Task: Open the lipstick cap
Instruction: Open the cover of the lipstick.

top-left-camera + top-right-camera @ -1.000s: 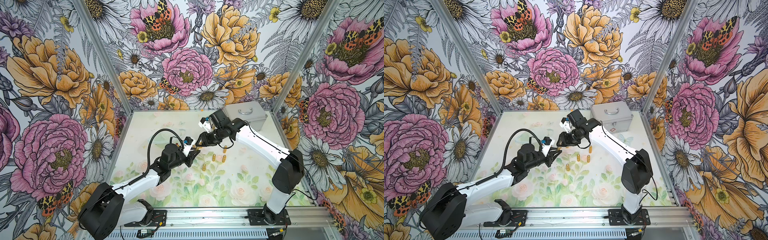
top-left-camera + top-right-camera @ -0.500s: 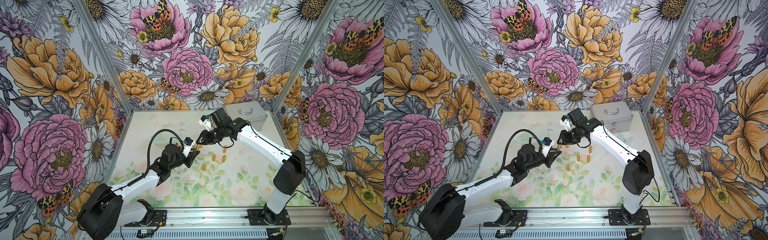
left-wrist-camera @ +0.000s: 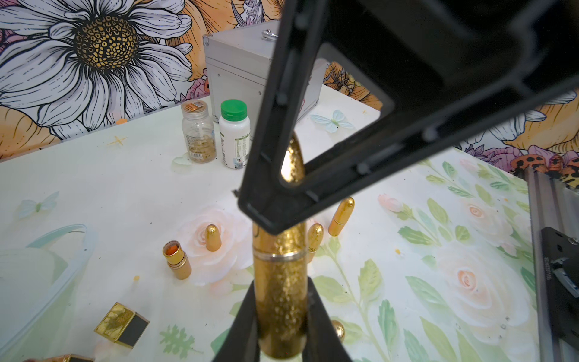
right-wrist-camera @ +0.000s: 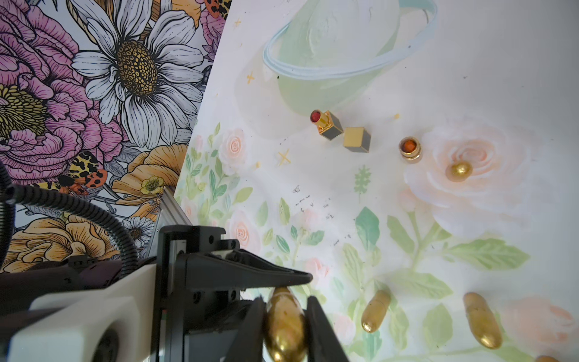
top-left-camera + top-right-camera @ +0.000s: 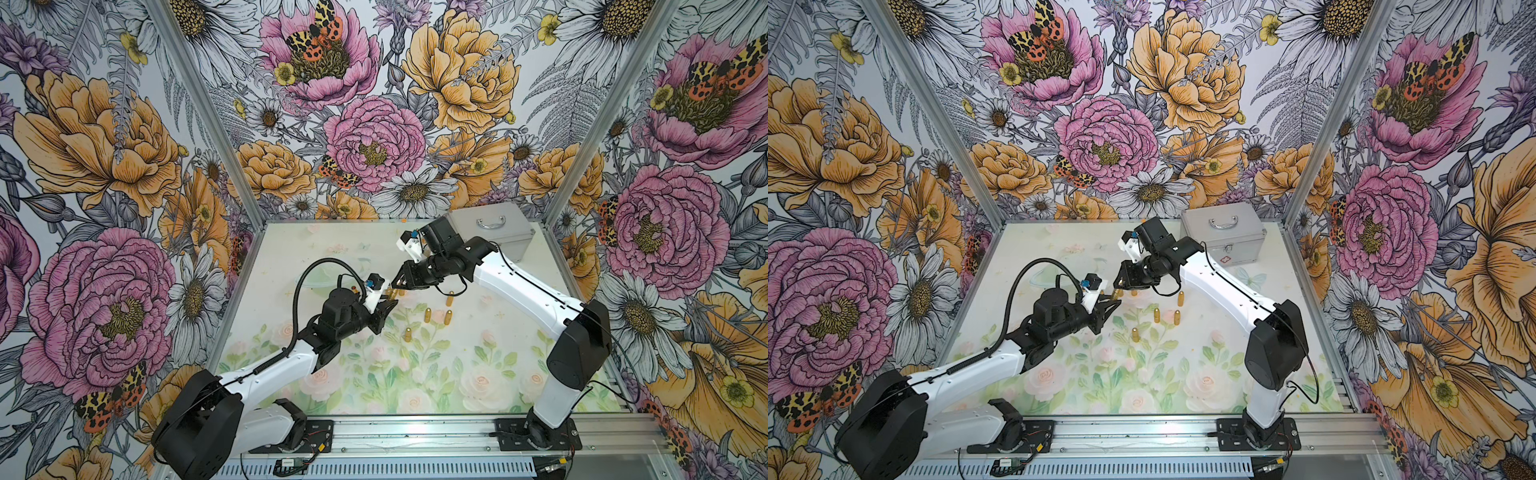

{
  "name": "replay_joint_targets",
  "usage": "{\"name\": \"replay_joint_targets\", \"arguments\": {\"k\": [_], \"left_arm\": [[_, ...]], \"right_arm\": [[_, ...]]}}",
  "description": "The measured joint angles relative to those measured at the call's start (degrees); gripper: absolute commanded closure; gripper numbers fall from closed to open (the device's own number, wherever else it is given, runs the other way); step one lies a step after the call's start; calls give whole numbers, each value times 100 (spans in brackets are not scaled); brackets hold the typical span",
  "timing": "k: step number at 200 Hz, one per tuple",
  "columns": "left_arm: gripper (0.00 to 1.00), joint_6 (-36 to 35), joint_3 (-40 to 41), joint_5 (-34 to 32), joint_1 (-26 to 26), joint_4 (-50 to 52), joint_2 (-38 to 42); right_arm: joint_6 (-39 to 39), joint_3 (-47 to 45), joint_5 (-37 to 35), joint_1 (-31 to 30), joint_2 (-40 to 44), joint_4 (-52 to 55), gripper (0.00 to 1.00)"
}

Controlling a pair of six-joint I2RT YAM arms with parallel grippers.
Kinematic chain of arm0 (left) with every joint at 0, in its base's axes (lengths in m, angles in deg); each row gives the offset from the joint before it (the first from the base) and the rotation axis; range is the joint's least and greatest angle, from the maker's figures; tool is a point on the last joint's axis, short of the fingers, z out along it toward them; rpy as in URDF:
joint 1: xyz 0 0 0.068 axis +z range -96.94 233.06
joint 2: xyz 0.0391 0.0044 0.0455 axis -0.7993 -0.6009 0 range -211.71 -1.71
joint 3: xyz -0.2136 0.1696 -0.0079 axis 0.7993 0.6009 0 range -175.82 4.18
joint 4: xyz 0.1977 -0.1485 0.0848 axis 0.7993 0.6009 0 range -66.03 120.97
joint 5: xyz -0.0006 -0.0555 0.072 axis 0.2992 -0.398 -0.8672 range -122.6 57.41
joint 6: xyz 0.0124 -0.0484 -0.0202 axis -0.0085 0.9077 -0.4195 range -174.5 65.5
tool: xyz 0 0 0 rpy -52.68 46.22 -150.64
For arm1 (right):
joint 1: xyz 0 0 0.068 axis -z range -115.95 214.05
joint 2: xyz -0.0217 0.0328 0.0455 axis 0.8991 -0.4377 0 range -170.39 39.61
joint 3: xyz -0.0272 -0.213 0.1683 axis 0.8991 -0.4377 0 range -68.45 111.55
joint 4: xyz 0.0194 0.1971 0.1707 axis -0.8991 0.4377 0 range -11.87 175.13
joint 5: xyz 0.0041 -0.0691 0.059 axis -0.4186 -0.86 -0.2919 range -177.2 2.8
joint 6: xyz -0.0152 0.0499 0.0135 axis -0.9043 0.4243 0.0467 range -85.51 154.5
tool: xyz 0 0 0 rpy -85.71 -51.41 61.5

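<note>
Above the middle of the mat (image 5: 415,374), the lipstick (image 3: 280,282) is held off the surface between both arms. It is gold, glittery and bullet-shaped, with a thin pale ring where the cap (image 3: 293,160) meets the body. The left gripper (image 3: 280,316) pinches the body, and the right gripper (image 4: 285,327) is closed narrowly on the cap. Far right, a shut silver case (image 5: 1233,245) bears a small red mark (image 5: 1225,259). Beside it, a clear bottle (image 3: 198,131) holds yellowish bits low down. The print on a green-lidded white bottle (image 3: 234,134) is too small to read.

Lipstick (image 3: 279,282): cap middle hidden behind right hand (image 3: 269,214) (blurred black); base cut off by edge.
</note>
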Motion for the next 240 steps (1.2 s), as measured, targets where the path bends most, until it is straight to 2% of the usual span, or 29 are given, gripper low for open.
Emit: {"name": "replay_joint_targets", "arguments": {"k": [81, 156, 240], "left_arm": [[100, 9, 59, -199, -96, -44, 26], [100, 129, 271, -487, -155, -376, 358], [100, 168, 273, -483, -177, -525, 538]], "right_arm": [[26, 0, -46, 17, 13, 7, 80], [197, 127, 107, 46, 98, 22, 80], [426, 142, 260, 131, 249, -11, 80]]}}
